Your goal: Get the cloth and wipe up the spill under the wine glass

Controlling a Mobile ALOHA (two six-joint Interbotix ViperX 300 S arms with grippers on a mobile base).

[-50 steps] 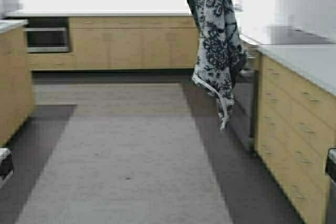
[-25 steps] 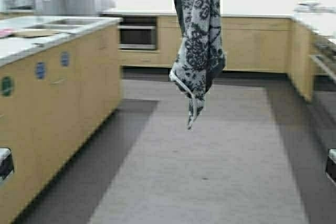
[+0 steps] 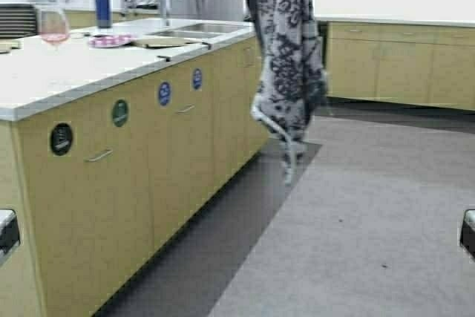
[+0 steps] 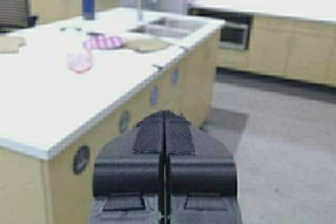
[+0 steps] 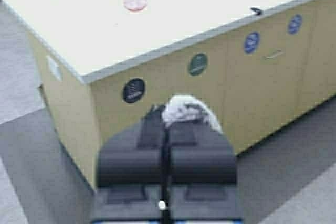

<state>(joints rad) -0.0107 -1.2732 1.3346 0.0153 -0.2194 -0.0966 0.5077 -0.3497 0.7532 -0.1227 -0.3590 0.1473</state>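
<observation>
My right hand (image 5: 166, 129) is clamped shut on the limp black-and-white floral cloth (image 3: 286, 50), hanging long-axis down at top centre. The clear stemmed wine glass (image 3: 53, 26) stands upper left on the white table (image 3: 67, 72), well apart; my empty left hand (image 4: 164, 129) is closed.

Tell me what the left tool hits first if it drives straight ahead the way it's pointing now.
Probably the kitchen island: in its wrist view the shut left tool aims at the island's near counter edge and cabinet front, well short of the wine glass. Depth is unclear, but nothing else shows in that line.
</observation>
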